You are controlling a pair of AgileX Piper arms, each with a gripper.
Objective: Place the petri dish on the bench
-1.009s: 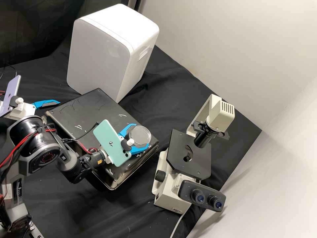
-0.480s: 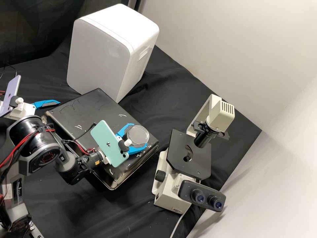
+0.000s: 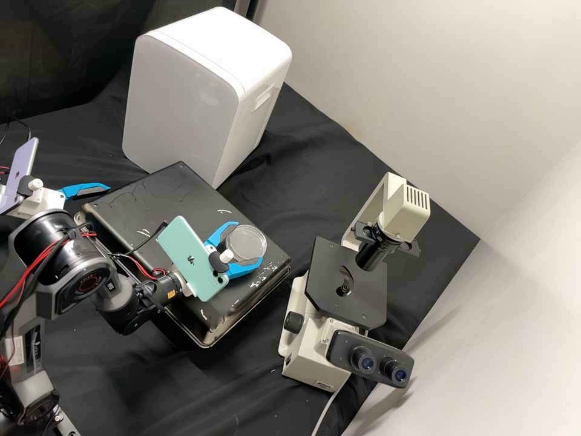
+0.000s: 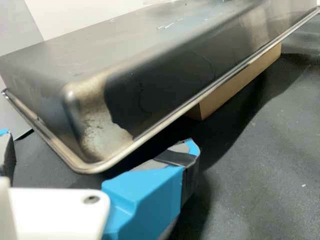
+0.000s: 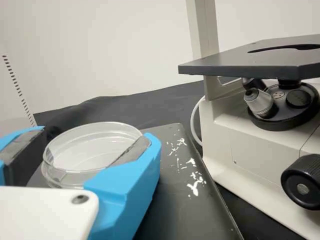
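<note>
Right end effector (image 3: 245, 247) grips one petri dish (image 5: 92, 142).

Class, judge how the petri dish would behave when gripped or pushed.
The dish looks thin, clear plastic: probably light, crackable if squeezed. Its smooth wall may slip in the end effector. Low and flat, unlikely to tip.
</note>
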